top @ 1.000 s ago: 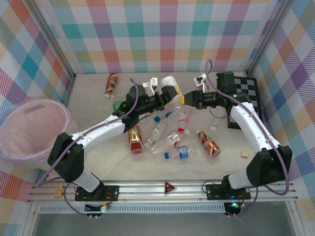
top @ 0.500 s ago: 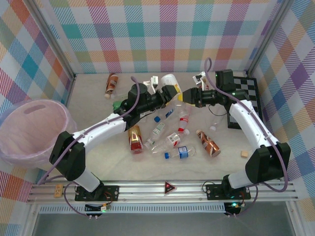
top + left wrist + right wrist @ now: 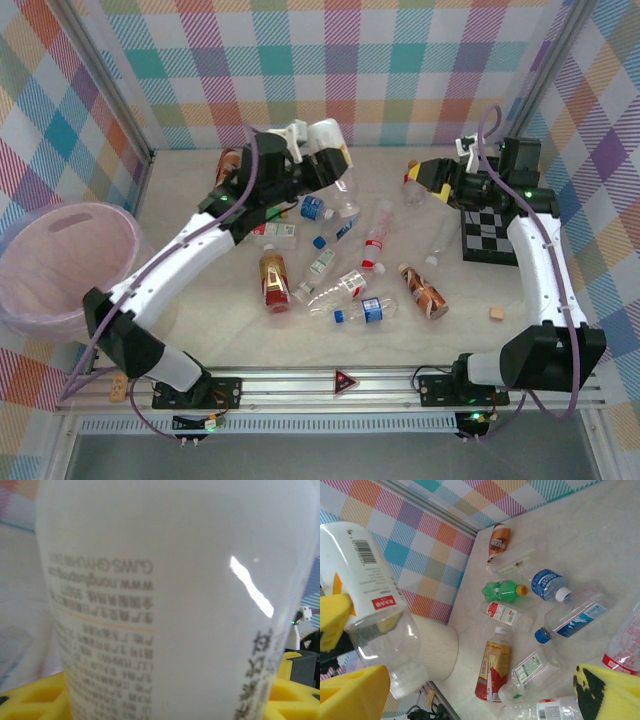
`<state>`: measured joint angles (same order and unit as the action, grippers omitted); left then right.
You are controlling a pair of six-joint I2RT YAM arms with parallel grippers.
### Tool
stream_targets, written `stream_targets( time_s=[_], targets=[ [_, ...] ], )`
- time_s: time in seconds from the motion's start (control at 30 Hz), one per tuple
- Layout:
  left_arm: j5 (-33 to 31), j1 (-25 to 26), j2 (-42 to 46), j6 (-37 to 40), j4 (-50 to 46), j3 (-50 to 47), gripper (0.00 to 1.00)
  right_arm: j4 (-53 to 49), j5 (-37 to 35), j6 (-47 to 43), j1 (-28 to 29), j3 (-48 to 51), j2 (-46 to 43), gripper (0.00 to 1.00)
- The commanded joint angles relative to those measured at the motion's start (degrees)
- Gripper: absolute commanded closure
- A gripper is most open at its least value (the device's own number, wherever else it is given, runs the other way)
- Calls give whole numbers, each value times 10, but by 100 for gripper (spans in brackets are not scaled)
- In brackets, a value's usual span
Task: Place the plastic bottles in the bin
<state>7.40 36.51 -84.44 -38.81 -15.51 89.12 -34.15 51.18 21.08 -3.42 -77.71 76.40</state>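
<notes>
My left gripper (image 3: 330, 160) is raised over the back of the table, shut on a large clear bottle (image 3: 346, 196) with a white label; that label (image 3: 165, 580) fills the left wrist view, with a yellow fingertip (image 3: 30, 700) beside it. My right gripper (image 3: 417, 180) stands open and empty near the checkerboard, its yellow fingertips (image 3: 355, 695) far apart; the held bottle (image 3: 370, 575) is to its left. Several plastic bottles lie on the table: a green one (image 3: 505, 591), a red-yellow one (image 3: 272, 280), a blue-capped one (image 3: 365, 310). The pink bin (image 3: 65, 270) stands at far left.
A checkerboard (image 3: 495, 225) lies at the right, under the right arm. A small tan block (image 3: 495, 313) sits near the front right. A brown bottle (image 3: 228, 165) lies by the back left wall. Plaid walls close in the back and sides.
Both grippers were on the big bottle a second ago. The right one opened, let go and pulled back right; the left one closed on it and lifted it toward the back left.
</notes>
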Motion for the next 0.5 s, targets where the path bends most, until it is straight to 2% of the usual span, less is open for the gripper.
stream_targets(
  time_s=[0.0, 0.1, 0.27, 0.47],
  targets=[
    [-70, -41, 78, 73, -124, 37, 45, 18, 24, 14, -3, 34, 3, 6],
    [-151, -78, 149, 119, -215, 59, 46, 19, 34, 10, -3, 60, 11, 6],
    [-280, -168, 230, 178, -364, 128, 57, 12, 46, -4, -3, 90, 35, 7],
    [-441, -211, 252, 246, -474, 194, 64, 10, 40, -14, -3, 116, 59, 7]
  ],
)
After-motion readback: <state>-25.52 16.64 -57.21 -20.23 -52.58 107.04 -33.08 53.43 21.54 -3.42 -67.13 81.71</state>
